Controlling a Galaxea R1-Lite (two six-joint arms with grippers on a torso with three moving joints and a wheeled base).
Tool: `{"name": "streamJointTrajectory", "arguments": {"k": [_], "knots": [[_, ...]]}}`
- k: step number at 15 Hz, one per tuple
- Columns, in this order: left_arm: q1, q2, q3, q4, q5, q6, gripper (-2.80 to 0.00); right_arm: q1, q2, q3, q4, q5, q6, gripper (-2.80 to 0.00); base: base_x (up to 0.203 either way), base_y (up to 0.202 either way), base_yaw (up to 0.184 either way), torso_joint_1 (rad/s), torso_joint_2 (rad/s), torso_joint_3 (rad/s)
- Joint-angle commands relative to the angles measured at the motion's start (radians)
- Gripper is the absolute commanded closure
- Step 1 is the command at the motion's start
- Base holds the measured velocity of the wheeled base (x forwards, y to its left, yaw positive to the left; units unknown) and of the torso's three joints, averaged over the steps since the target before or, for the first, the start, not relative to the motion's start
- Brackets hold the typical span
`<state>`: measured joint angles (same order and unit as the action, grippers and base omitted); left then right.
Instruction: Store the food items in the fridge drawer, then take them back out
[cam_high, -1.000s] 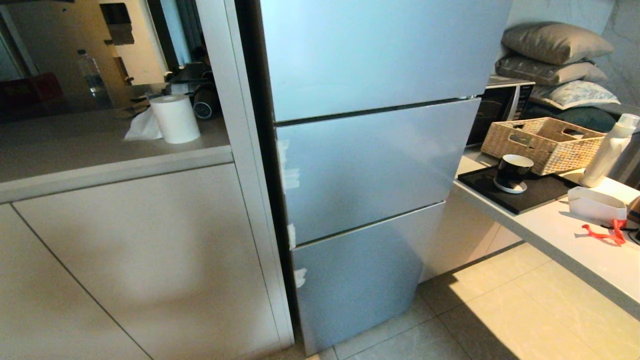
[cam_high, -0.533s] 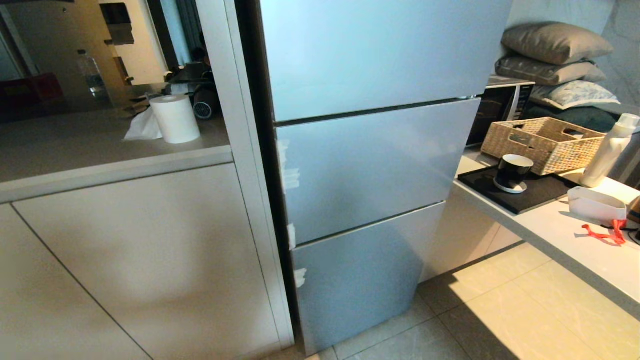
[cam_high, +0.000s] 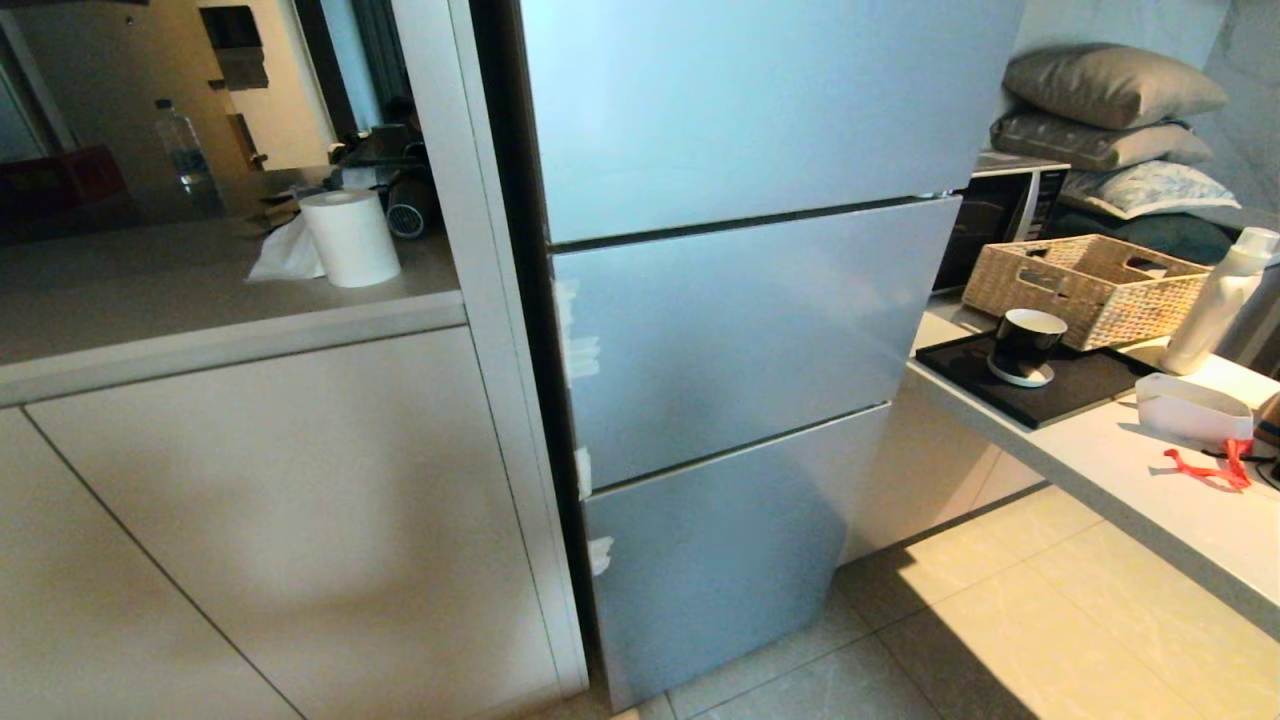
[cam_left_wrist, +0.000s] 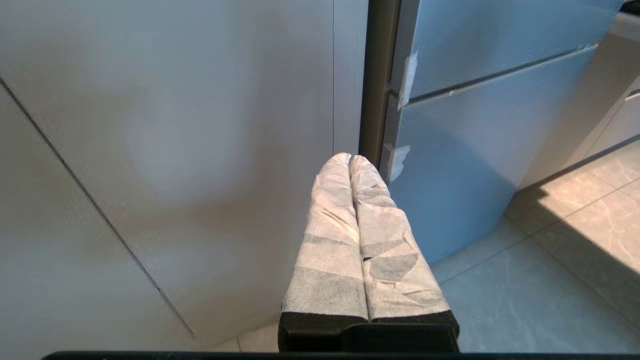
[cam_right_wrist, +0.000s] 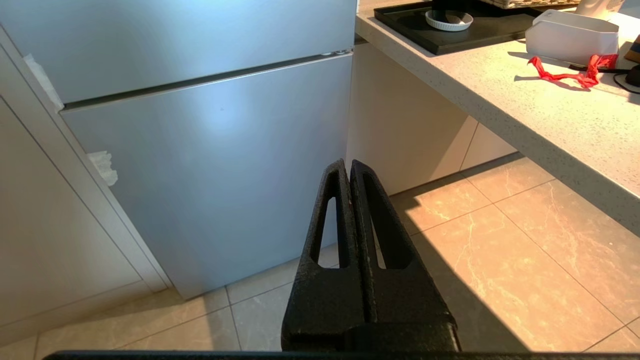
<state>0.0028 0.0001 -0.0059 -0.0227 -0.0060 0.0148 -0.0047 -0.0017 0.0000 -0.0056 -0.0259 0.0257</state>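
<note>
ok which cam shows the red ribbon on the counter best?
Right wrist view: the red ribbon lies large and whole beside the white box. Head view shows it small at the edge. Left wrist view misses it.

fridge door panels (cam_high: 740, 330): silver-grey, flat, three stacked, all shut, centre of the head view | lowest panel (cam_right_wrist: 210, 165): closed, reaching down to the floor, centre left of the right wrist view | fridge drawer: hidden behind the shut panels | food items: in none of the views
</note>
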Motion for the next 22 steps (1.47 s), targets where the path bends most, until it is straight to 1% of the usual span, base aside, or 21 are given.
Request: {"name": "streamJointTrajectory", "arguments": {"k": [1, 3, 6, 8, 11, 14, 16, 17, 18, 19, 20, 21, 22], "knots": [[0.000, 0.019, -0.087, -0.021, -0.027, -0.013, 0.00, 0.000, 0.002, 0.000, -0.001, -0.002, 0.005, 0.00, 0.000, 0.000, 0.000, 0.000, 0.00, 0.000], [-0.002, 0.131, -0.155, -0.024, -0.094, -0.065, 0.00, 0.000, 0.002, 0.000, -0.001, -0.002, 0.003, 0.00, 0.000, 0.000, 0.000, 0.000, 0.00, 0.000], [-0.016, 0.494, -0.256, -0.073, -0.210, -0.200, 0.00, 0.000, 0.002, 0.000, -0.001, -0.002, 0.002, 0.00, 0.000, 0.000, 0.000, 0.000, 0.00, 0.000], [-0.023, 0.760, -0.339, -0.156, -0.285, -0.311, 0.00, 0.000, 0.002, 0.000, -0.001, -0.002, 0.013, 0.00, 0.000, 0.000, 0.000, 0.000, 0.00, 0.000], [-0.029, 1.188, -0.490, -0.313, -0.344, -0.435, 0.00, 0.000, 0.002, 0.000, -0.001, -0.003, 0.013, 0.00, 0.000, 0.000, 0.000, 0.000, 0.00, 0.000], [-0.039, 1.595, -0.681, -0.525, -0.363, -0.554, 0.00, 0.000, 0.002, 0.000, -0.001, -0.002, 0.013, 0.00, 0.000, 0.000, 0.000, 0.000, 0.00, 0.000], [-0.051, 1.813, -0.828, -0.683, -0.364, -0.623, 0.00, 0.000, 0.002, 0.000, -0.001, -0.002, 0.013, 0.00, 0.000, 0.000, 0.000, 0.000, 0.00, 0.000], [-0.059, 1.904, -0.909, -0.749, -0.353, -0.650, 0.00, 0.000, 0.002, 0.000, -0.001, -0.002, 0.013, 0.00, 0.000, 0.000, 0.000, 0.000, 0.00, 0.000], [-0.069, 1.971, -0.987, -0.803, -0.333, -0.674, 0.00, 0.000, 0.002, 0.000, -0.001, -0.003, 0.013, 0.00, 0.000, 0.000, 0.000, 0.000, 0.00, 0.000], [-0.085, 2.030, -1.065, -0.864, -0.298, -0.708, 0.00, 0.000, 0.002, 0.000, -0.001, -0.002, 0.013, 0.00, 0.000, 0.000, 0.000, 0.000, 0.00, 0.000], [-0.105, 2.066, -1.117, -0.912, -0.268, -0.746, 0.00, 0.000, 0.002, 0.000, -0.001, -0.003, 0.013, 0.00, 0.000, 0.000, 0.000, 0.000, 0.00, 0.000], [-0.127, 2.088, -1.141, -0.933, -0.252, -0.765, 0.00, 0.000, 0.002, 0.000, -0.001, -0.003, 0.013, 0.00, 0.000, 0.000, 0.000, 0.000, 0.00, 0.000], [-0.140, 2.108, -1.171, -0.940, -0.245, -0.770, 0.00, 0.000, 0.002, 0.000, -0.001, -0.002, 0.013, 0.00, 0.000, 0.000, 0.000, 0.000, 0.00, 0.000]]}}
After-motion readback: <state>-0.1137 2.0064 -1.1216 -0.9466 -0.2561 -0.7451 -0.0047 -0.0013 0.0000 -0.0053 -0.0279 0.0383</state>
